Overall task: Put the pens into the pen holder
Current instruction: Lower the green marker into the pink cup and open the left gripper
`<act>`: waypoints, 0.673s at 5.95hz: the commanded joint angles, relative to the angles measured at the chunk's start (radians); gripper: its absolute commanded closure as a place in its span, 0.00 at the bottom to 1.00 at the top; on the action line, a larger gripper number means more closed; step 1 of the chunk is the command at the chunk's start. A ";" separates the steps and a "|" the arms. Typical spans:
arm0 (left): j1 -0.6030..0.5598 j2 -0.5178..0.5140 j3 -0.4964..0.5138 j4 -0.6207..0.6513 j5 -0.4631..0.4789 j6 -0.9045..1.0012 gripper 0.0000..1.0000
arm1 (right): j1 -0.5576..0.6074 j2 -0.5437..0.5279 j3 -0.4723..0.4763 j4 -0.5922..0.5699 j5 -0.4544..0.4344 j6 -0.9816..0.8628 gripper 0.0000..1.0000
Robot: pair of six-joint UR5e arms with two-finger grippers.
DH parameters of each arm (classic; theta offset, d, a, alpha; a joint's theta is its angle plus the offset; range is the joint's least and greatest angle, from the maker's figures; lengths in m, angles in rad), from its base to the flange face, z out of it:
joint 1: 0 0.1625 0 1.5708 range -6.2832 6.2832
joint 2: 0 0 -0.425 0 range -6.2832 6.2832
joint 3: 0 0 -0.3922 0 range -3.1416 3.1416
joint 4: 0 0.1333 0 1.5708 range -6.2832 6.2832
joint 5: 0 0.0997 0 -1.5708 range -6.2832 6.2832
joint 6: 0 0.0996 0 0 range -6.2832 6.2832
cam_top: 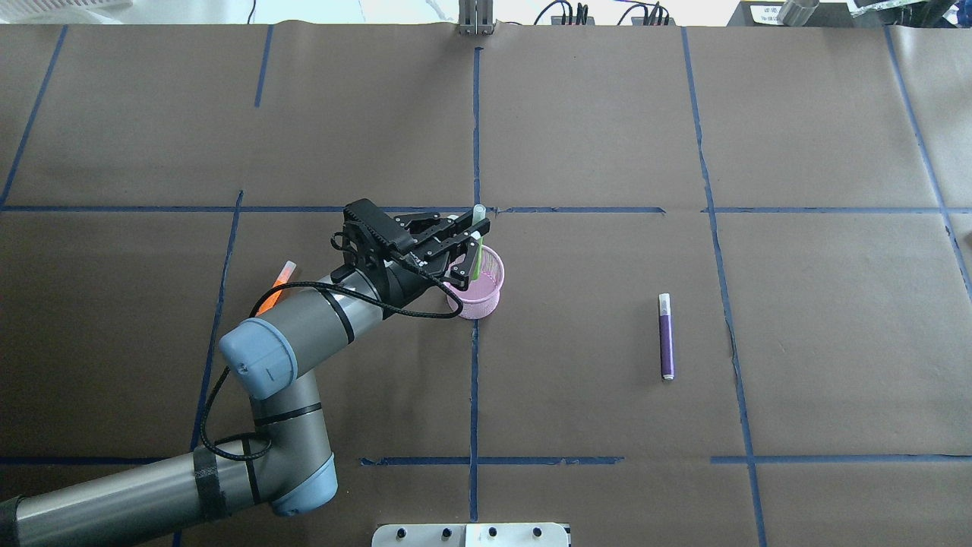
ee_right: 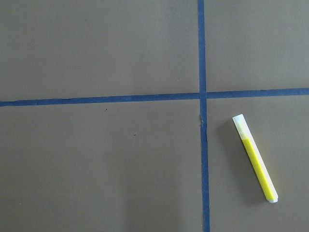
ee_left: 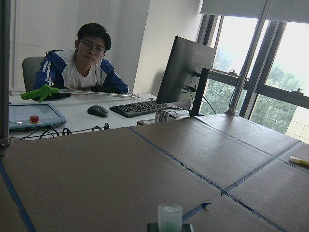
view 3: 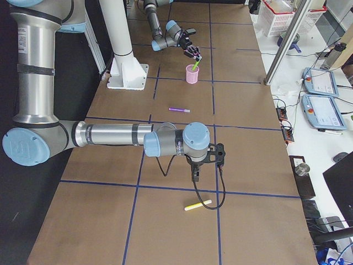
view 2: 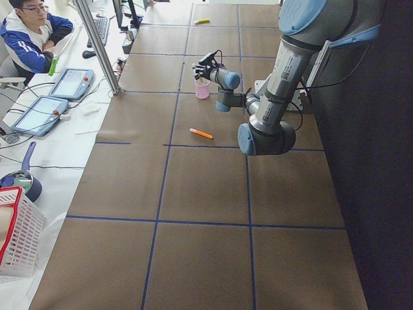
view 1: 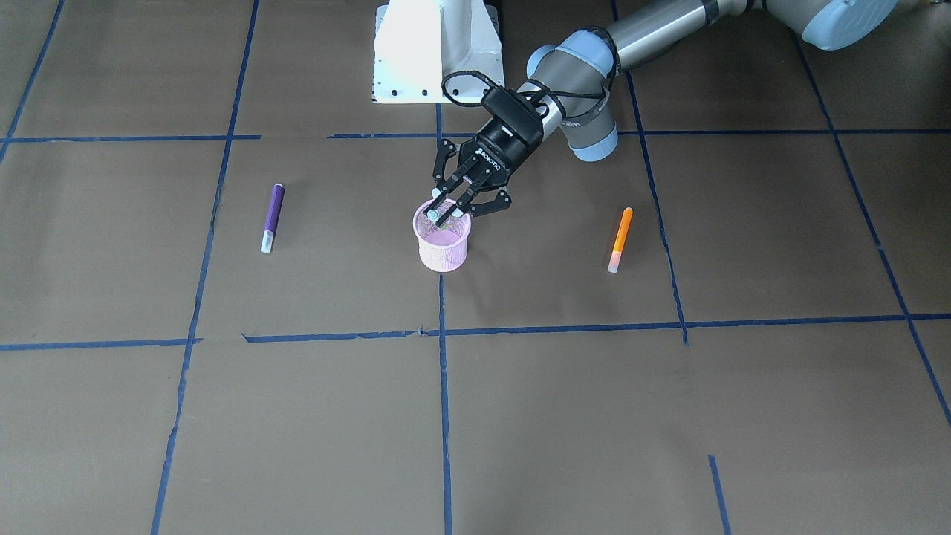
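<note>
**A:** What does this drop call for?

**B:** The left gripper [view 1: 444, 211] is starting to open its jaws on the green pen [view 3: 196, 64], just below the pale cap. It holds the pen nearly upright, leaning a little, with the lower end inside the rim of the pen holder [view 1: 443, 249]. I'd part the jaws only slightly so the pen slides in and neither finger snags the mesh. The cup looks light, so a nudge on the rim could tip it. Lift straight up afterwards.

**A:** And the other arm?

**B:** The right gripper [view 3: 194, 175] hangs low over the table's right end, near a yellow pen [ee_right: 255, 157] lying flat. Its jaws are wide open.

**A:** How do the things look, from the robot's side outward?

**B:** The purple pen [view 1: 272, 217] lies flat, well to the right of the holder and slightly nearer the robot, with its pale cap pointing away. The holder is a small round pink wire-mesh cup, slightly tapered. It stands upright on a blue tape line near the table's middle. The orange pen [view 1: 620, 239] lies flat well to the holder's left, also with its pale end pointing away. By my reckoning, only the green one is close to being collected.
</note>
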 commanded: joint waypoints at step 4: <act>-0.005 -0.006 -0.020 0.021 -0.009 0.002 0.00 | 0.000 -0.003 -0.002 0.000 -0.003 -0.002 0.00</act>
